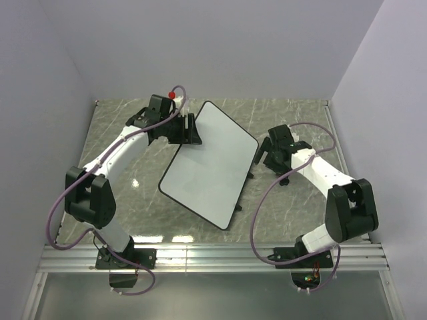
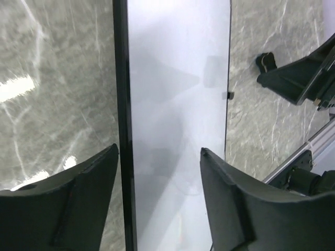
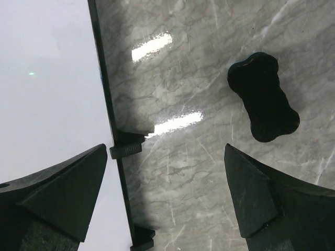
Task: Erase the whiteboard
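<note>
The whiteboard (image 1: 208, 163) lies at an angle in the middle of the table, white with a thin black rim (image 2: 121, 104). Its surface (image 2: 178, 94) shows only a faint grey trace near my left gripper. My left gripper (image 1: 191, 131) (image 2: 158, 151) is open at the board's far left edge, with one finger over the table and one over the board. My right gripper (image 1: 261, 155) (image 3: 165, 151) is open and empty at the board's right edge (image 3: 47, 78), above the table. A black bone-shaped eraser block (image 3: 263, 97) lies on the table just right of it.
The marble table (image 1: 133, 187) is walled on the left, back and right. Small black feet (image 3: 125, 150) stick out from the board's rim. An aluminium rail (image 1: 213, 257) runs along the near edge by the arm bases. The right arm's gripper shows in the left wrist view (image 2: 301, 78).
</note>
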`<state>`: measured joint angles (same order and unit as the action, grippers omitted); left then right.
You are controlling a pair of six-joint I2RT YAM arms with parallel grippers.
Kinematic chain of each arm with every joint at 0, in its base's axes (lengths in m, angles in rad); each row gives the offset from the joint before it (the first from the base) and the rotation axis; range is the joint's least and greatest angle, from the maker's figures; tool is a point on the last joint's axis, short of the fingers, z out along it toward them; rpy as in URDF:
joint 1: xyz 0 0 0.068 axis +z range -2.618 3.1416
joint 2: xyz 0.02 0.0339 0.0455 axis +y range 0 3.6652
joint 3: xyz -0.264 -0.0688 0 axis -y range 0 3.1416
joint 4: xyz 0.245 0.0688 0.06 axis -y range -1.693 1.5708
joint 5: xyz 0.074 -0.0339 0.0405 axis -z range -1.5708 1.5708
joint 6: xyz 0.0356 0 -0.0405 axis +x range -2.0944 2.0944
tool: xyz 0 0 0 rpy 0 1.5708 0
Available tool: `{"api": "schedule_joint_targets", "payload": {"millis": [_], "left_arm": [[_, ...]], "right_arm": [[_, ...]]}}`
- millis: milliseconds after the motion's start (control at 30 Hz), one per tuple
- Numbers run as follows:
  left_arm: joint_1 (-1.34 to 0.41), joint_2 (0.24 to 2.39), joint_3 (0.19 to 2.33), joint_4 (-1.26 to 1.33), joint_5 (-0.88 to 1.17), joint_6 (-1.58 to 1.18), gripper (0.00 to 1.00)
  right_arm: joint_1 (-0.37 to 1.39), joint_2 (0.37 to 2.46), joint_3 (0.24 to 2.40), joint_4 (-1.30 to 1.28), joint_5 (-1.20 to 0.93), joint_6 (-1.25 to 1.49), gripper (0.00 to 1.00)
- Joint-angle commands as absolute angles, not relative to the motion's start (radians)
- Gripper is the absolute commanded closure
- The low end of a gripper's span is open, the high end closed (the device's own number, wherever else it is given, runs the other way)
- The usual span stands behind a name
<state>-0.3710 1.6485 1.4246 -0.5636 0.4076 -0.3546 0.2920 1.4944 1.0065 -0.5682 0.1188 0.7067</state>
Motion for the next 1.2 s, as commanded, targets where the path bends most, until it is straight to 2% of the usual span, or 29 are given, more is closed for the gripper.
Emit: {"api": "schedule_joint_targets", "payload": {"millis": [0, 167, 300, 433, 467, 600, 833, 1167], "left_arm": [[-0.376, 1.591, 1.526, -0.591, 0.380, -0.336, 0.29], [-0.374, 1.583, 1.607, -0.626, 0.341, -0.325, 0.19], [-0.335, 1.575, 1.672, -0.667, 0.256, -0.302, 0.14], [-0.178, 1.533, 1.689, -0.677, 0.178, -0.328, 0.13], [-0.093, 1.517, 1.684, -0.670, 0.157, -0.353, 0.14], [0.072, 1.434, 1.641, -0.666, 0.019, -0.472, 0.13], [0.095, 1.359, 1.534, -0.634, 0.029, -0.472, 0.13], [0.097, 1.270, 1.393, -0.612, 0.037, -0.472, 0.13]], "right_arm": [[0.290, 1.437, 0.993, -0.548, 0.121, 0.687, 0.00], [0.288, 1.381, 0.982, -0.499, 0.080, 0.666, 0.00], [0.288, 1.266, 1.018, -0.434, -0.044, 0.637, 0.00], [0.288, 1.169, 1.132, -0.399, -0.156, 0.630, 0.00], [0.287, 1.154, 1.187, -0.399, -0.169, 0.632, 0.00], [0.290, 1.057, 1.299, -0.436, -0.108, 0.653, 0.00], [0.290, 0.864, 1.279, -0.472, 0.032, 0.592, 0.00], [0.290, 0.804, 1.356, -0.598, -0.015, 0.522, 0.00]]}}
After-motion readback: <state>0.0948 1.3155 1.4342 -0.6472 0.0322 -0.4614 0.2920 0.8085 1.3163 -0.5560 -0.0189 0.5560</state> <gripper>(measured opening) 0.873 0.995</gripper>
